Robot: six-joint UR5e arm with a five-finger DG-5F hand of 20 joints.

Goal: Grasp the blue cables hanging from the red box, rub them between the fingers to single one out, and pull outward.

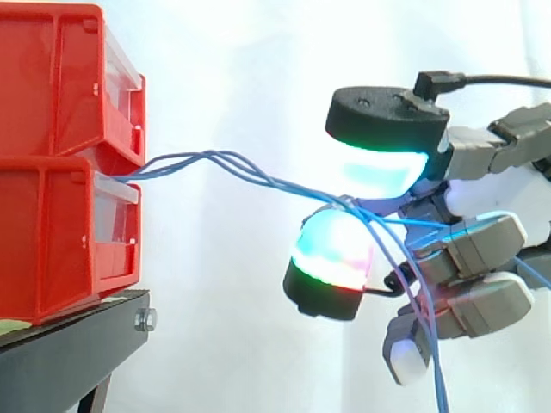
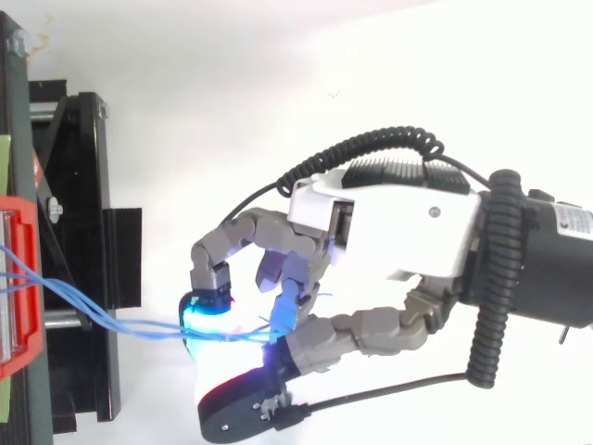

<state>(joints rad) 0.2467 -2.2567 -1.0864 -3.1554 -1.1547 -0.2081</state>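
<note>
Thin blue cables [image 1: 232, 165] run out of the gap between two stacked red bins [image 1: 60, 163] and stretch to the right toward my hand [image 1: 482, 249]. Two glowing fingertip pads [image 1: 331, 258] pinch the cables between them, a cyan-green one above and a green-red one below. Past the pinch the cables drop down over the curled fingers and hang below. From above, the cables [image 2: 102, 320] leave the red bin [image 2: 20, 287] at the left edge and end between the pads of my hand [image 2: 389, 232].
The bins sit on a black stand [image 1: 77, 344] at the left. A white curtain forms the backdrop. In the top view the stand's black frame [image 2: 83, 250] lies left of the hand.
</note>
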